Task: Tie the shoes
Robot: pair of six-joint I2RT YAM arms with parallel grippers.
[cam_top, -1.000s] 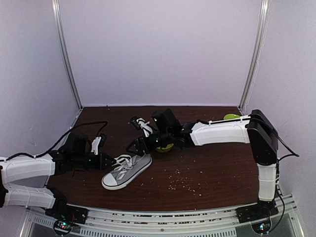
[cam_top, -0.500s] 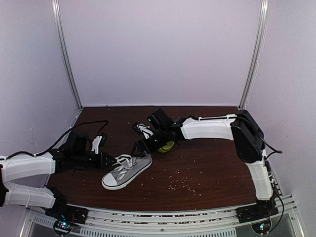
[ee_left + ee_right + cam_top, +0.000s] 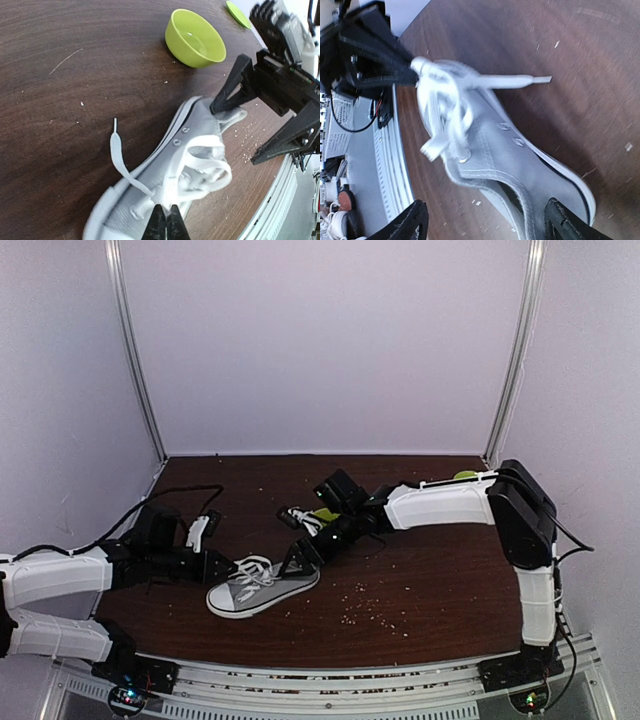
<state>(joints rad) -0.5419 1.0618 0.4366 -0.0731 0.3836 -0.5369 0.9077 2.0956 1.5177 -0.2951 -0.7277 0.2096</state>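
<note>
Grey shoe [image 3: 262,587] upright on its sole, near-left on the bench [image 3: 430,580], toe toward the near-left corner. Probably light; canvas soft and easily crushed, rubber rim stiffer, so best steadied at the heel. Loose laces [image 3: 442,95] limp, likely slippery, bunched over the tongue with one end trailing on the wood; best pinched close to the eyelets. Clenched on them above the tongue: left end effector [image 3: 166,223]. Released, spread wide astride the heel, contact unclear: right end effector [image 3: 487,220]. Beyond, apart: bowl [image 3: 195,39].
</note>
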